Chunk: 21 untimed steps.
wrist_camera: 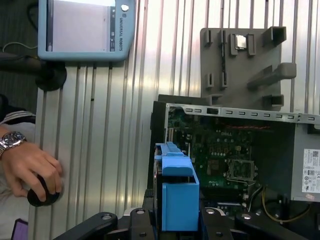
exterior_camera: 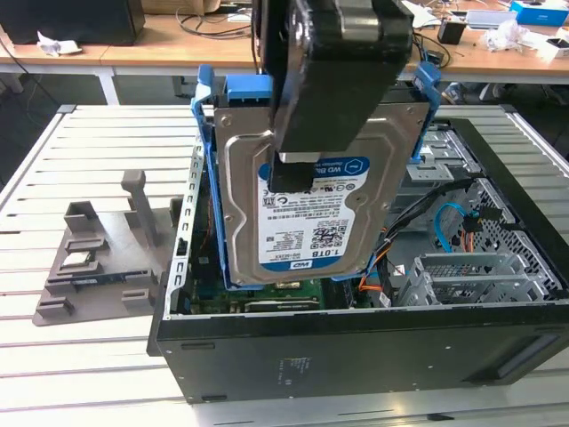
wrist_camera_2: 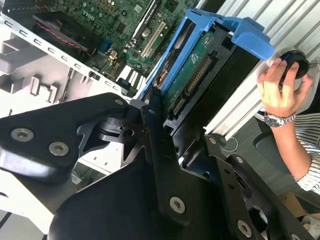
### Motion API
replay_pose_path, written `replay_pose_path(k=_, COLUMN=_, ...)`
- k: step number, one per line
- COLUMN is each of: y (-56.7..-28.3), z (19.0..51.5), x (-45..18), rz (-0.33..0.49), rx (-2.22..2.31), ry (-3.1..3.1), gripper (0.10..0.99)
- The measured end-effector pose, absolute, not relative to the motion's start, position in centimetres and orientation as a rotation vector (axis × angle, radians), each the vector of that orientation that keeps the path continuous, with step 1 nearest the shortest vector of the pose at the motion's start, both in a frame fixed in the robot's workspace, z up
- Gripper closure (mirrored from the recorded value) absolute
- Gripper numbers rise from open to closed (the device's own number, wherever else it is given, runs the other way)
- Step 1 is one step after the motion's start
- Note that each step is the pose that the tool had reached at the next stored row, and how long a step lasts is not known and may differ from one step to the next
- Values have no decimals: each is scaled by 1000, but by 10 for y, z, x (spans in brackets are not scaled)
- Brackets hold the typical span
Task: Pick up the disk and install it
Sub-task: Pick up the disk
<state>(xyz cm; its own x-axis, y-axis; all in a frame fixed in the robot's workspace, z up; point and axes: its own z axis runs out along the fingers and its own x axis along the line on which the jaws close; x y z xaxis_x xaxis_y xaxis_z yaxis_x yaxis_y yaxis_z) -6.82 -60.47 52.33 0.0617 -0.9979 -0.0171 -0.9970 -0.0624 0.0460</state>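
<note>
Pincer (exterior_camera: 293,173) clenched on flat silver-metal, blue-railed disk (exterior_camera: 327,224), upright over open black case (exterior_camera: 356,356).

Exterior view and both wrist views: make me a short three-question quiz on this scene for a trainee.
1. True or false: the black gripper is shut on the flat silver-metal disk with blue plastic rails.
2. The disk is held above: A) open black computer case, B) grey plastic stand, C) wooden desk.
3. In the first wrist view, what does the person's hand rest on?
Key: 1 true; 2 A; 3 a small round black object.
</note>
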Motion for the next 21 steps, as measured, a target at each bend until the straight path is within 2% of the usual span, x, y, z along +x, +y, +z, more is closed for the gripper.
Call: replay_pose_path(k=21, y=-605, z=523, x=-4, rz=-69, rx=2273, ry=-2136, gripper=722)
